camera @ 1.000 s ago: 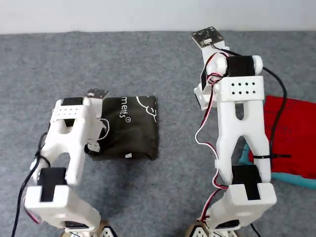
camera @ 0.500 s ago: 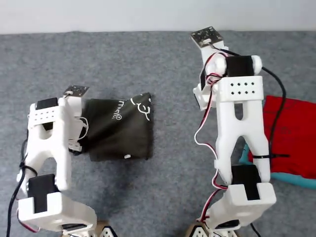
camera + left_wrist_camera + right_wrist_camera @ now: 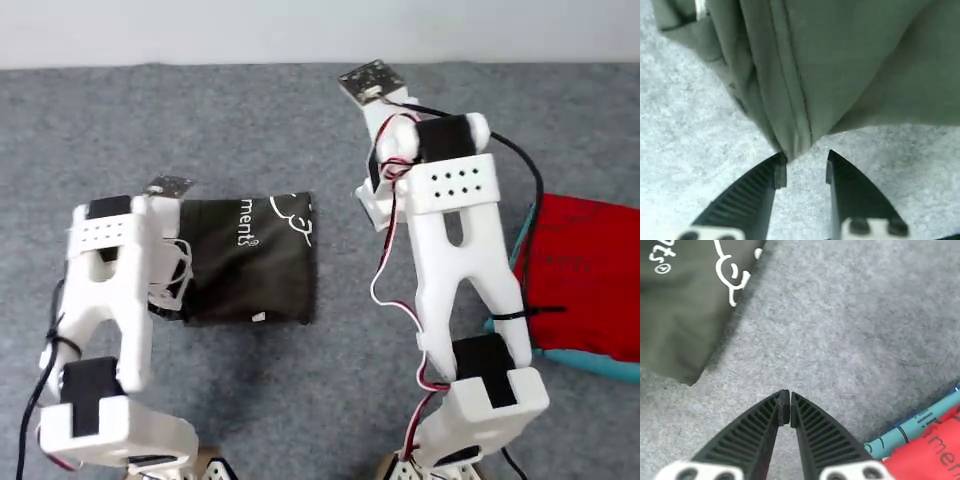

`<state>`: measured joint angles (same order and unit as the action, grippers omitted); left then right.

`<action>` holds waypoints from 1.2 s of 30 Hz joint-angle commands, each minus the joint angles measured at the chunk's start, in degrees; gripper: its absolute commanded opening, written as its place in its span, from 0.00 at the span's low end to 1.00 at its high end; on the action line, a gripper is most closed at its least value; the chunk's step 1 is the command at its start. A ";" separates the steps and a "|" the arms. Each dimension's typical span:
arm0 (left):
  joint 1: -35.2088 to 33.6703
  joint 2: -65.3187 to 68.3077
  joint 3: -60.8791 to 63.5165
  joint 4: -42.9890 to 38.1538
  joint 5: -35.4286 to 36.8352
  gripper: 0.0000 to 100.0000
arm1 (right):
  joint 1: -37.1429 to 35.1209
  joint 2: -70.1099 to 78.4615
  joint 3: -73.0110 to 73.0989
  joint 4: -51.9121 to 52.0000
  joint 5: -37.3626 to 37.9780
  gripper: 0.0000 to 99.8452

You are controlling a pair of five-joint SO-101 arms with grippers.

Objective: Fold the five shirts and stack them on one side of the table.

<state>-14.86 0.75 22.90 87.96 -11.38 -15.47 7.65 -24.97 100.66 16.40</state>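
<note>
A dark folded shirt with white print lies on the grey table, left of the middle. My left arm stands at its left edge. In the left wrist view my left gripper is open, and the shirt's bunched edge ends just at its fingertips. My right arm stretches over the middle of the table. My right gripper is shut on nothing above bare table, with the dark shirt on one side and a folded red shirt on the other.
At the table's right edge the red shirt lies on a teal shirt whose edge sticks out. Bare grey table stretches behind the dark shirt up to the back edge.
The left arm pulled the dark shirt leftward, then came back right with it, and the shirt lies squarer now. The right arm has swung to the left.
</note>
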 commanded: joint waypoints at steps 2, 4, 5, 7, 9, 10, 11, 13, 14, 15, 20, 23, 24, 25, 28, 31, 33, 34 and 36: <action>-7.03 -8.70 -5.05 0.97 0.53 0.14 | -2.77 2.95 -0.62 2.07 -0.44 0.01; -10.46 -12.04 -6.64 1.05 0.62 0.14 | -4.70 5.05 -0.79 1.98 -0.44 0.01; -12.13 -13.63 -7.08 1.05 0.62 0.14 | -5.93 6.02 -0.79 1.45 -0.44 0.01; -15.12 -16.70 -7.34 0.97 0.62 0.14 | -8.57 7.60 -0.79 0.31 -0.53 0.01; -17.93 -19.16 -7.34 0.88 0.44 0.11 | -11.03 9.19 -0.79 -1.63 -0.53 0.01; -19.34 -20.04 -7.16 1.05 0.44 0.09 | -12.09 10.24 -0.79 -2.95 -0.53 0.01; -20.66 -20.92 -6.99 1.05 0.44 0.06 | -13.05 11.47 -0.79 -4.35 -0.53 0.01; -23.21 -22.51 -6.20 1.14 0.35 0.02 | -14.81 14.11 -0.79 -7.34 -0.53 0.01; -24.26 -23.03 -5.67 1.32 0.35 0.01 | -15.69 15.60 -0.79 -8.66 -0.53 0.01; -25.05 -23.38 -5.14 1.67 0.26 0.01 | -16.66 16.84 -0.79 -9.80 -0.53 0.01; -28.66 -25.23 -3.12 2.37 0.18 0.01 | -20.35 21.41 -0.79 -15.43 -0.44 0.01; -30.24 -25.76 -3.12 2.37 0.09 0.01 | -21.76 24.22 -0.79 -16.31 -0.62 0.01; -30.33 -25.76 -3.12 2.29 -0.62 0.01 | -22.20 25.45 -0.79 -16.13 -0.62 0.01; -30.33 -25.76 -3.12 2.29 -1.58 0.01 | -22.55 26.68 -0.70 -15.78 -0.44 0.01; -30.33 -25.76 -3.12 2.20 -2.81 0.01 | -22.37 31.16 -0.70 -14.64 -0.18 0.01; -30.33 -25.76 -3.12 1.93 -2.90 0.01 | -20.79 34.95 -0.79 -12.97 -0.18 0.01; -30.33 -25.76 -3.12 1.93 -2.90 0.01 | -20.18 35.74 -0.79 -10.95 -0.18 0.01; -30.33 -25.76 -3.12 1.93 -2.90 0.01 | -20.09 35.65 -0.79 -9.89 -0.18 0.01; -30.33 -25.58 -3.12 1.85 -2.90 0.01 | -20.35 34.86 -2.20 -7.69 -0.09 0.01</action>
<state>-44.84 -22.81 19.91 89.71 -13.67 -36.04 42.73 -26.29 89.23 16.22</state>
